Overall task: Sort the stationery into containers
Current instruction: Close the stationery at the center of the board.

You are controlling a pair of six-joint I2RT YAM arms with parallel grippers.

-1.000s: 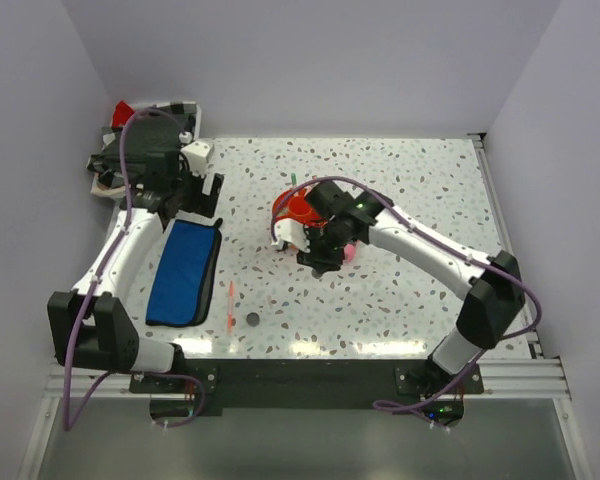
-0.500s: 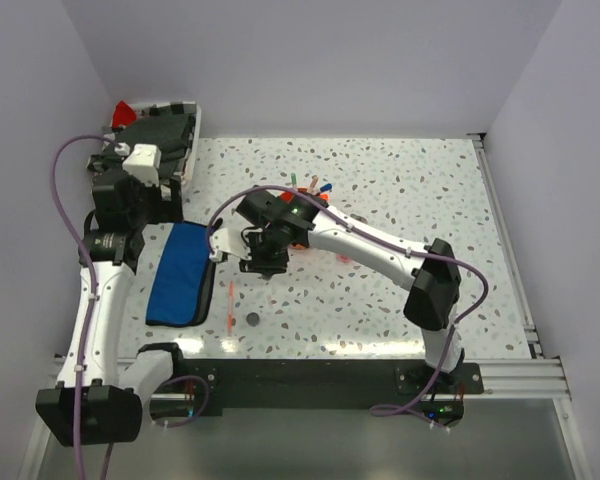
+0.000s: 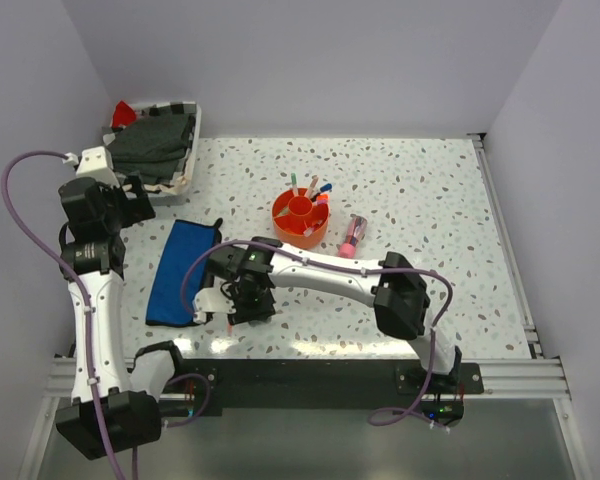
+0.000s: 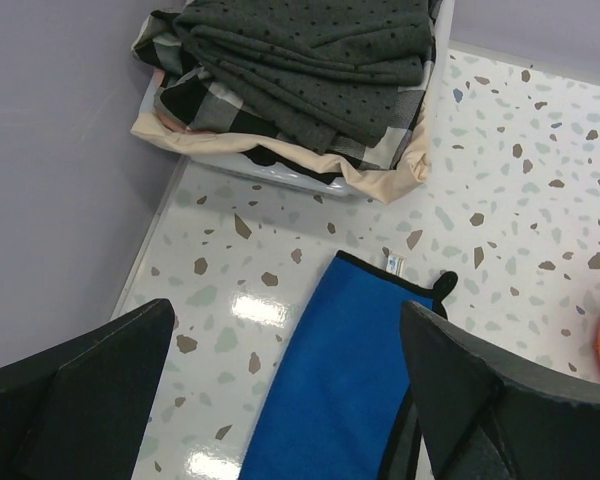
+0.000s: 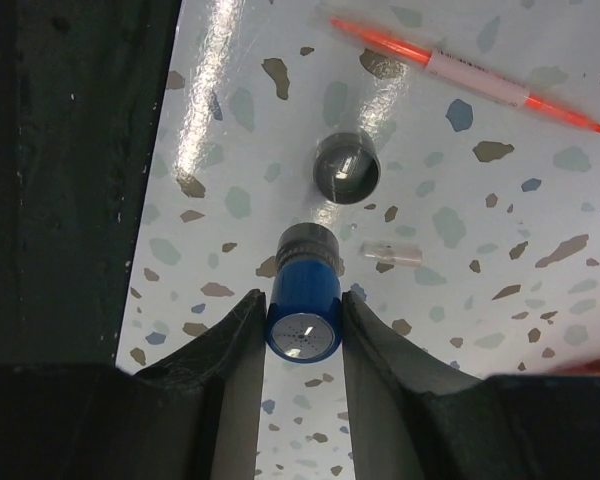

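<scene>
Right wrist view showed the right gripper (image 5: 302, 318) closed narrowly on the small blue cylinder (image 5: 302, 290). One pad pressed each side of its blue barrel, and its dark ribbed end pointed away toward the speckled table (image 5: 460, 300). A dark disc (image 5: 346, 168) and an orange pen (image 5: 470, 75) lay on the table beyond it. From above, that gripper sat near the front edge, just beside the near end of the blue pouch (image 3: 185, 268) and well apart from the round orange organiser (image 3: 300, 218).

The cylinder looked light, rigid and smooth. Being round, it would probably twist or slip between flat pads, so a hold square across the middle of the barrel seemed safest.

The left gripper (image 4: 285, 320) stood wide and held nothing, above the pouch's far end near the white tray (image 4: 290, 177) of dark cloth.
</scene>
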